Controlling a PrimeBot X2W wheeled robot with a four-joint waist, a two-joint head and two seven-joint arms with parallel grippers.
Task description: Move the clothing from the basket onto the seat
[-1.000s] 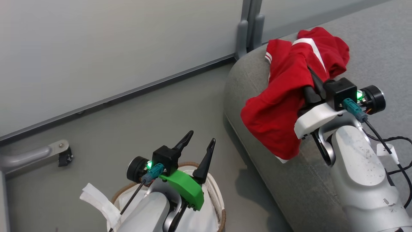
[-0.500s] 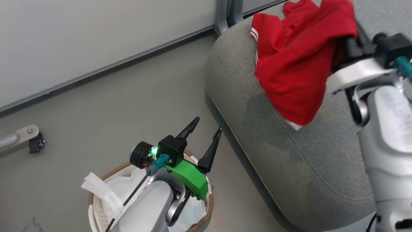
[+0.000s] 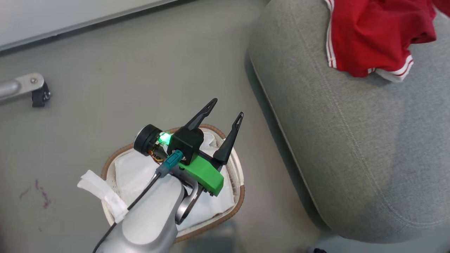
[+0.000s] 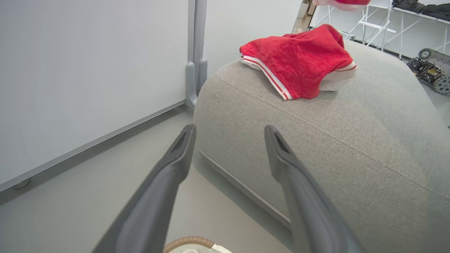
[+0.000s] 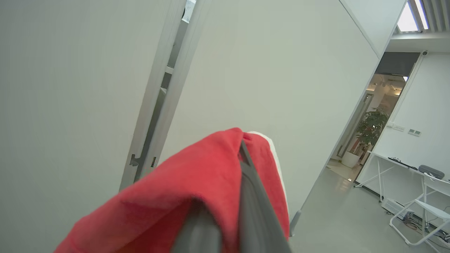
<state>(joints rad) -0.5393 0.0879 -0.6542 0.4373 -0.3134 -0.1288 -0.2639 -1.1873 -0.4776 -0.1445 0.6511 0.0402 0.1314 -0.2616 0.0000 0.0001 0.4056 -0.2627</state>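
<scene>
One red garment point(image 3: 369, 35) with white stripes lies bunched on the grey couch point(image 3: 351, 140) near its rounded corner; the left wrist view shows the garment point(image 4: 299, 59) on the couch point(image 4: 351, 147) too. My right gripper point(image 5: 235, 165) is shut on a second red garment point(image 5: 197, 179), held high in front of a pale wall; a red scrap point(image 4: 342, 2) hangs at the top edge of the left wrist view. My left gripper point(image 3: 227, 109) point(image 4: 229, 129) stands open and holds nothing, above the oval basket point(image 3: 239, 207). The basket's white liner point(image 3: 133, 168) shows, partly hidden by my forearm.
The basket stands on grey floor just left of the couch's side. A metal leg with a caster point(image 3: 31, 88) sits at the far left. A grey partition post point(image 4: 195, 52) rises behind the couch corner. A reddish floor stain point(image 3: 42, 191) lies left of the basket.
The head camera has tilted down toward the basket. The right arm with its red garment has risen out of that view, leaving one garment on the couch. The left gripper stays open.
</scene>
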